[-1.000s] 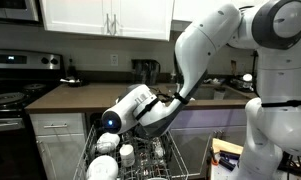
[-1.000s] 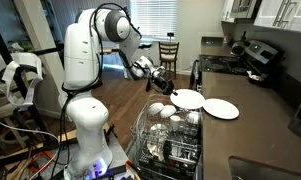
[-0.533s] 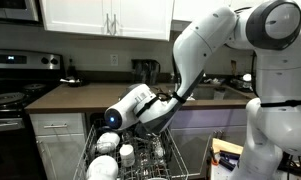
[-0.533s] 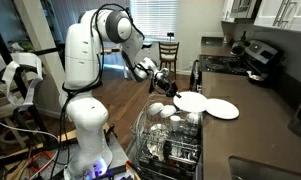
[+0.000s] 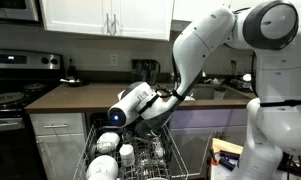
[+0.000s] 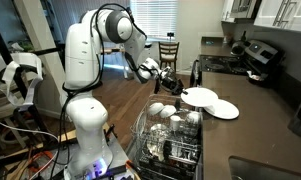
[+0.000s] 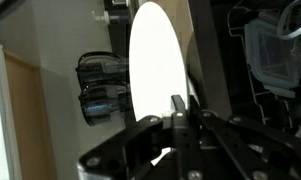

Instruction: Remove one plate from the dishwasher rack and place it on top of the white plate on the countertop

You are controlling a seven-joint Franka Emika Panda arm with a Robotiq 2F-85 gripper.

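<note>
My gripper (image 6: 177, 88) is shut on the rim of a white plate (image 6: 198, 96) and holds it in the air, above the far edge of the dishwasher rack (image 6: 168, 140) and at the edge of the countertop (image 6: 260, 120). In the wrist view this plate (image 7: 155, 60) stands edge-on, clamped between my gripper (image 7: 188, 105) fingers. The white plate (image 6: 225, 109) lies flat on the countertop just beyond the held one. In an exterior view my arm reaches down over the rack (image 5: 125, 160) in front of the countertop (image 5: 80, 95); the plate is hidden there.
White bowls (image 6: 165, 112) and dishes (image 5: 105, 165) sit among the rack's tines. A stove (image 6: 245, 60) stands at the counter's far end and a dark appliance (image 5: 145, 70) on the counter. A chair (image 6: 168, 52) stands behind. A clear plastic container (image 7: 275, 50) shows in the wrist view.
My gripper has carried the held plate away from above the rack, a little up and toward the white plate on the countertop. The grip has stayed shut.
</note>
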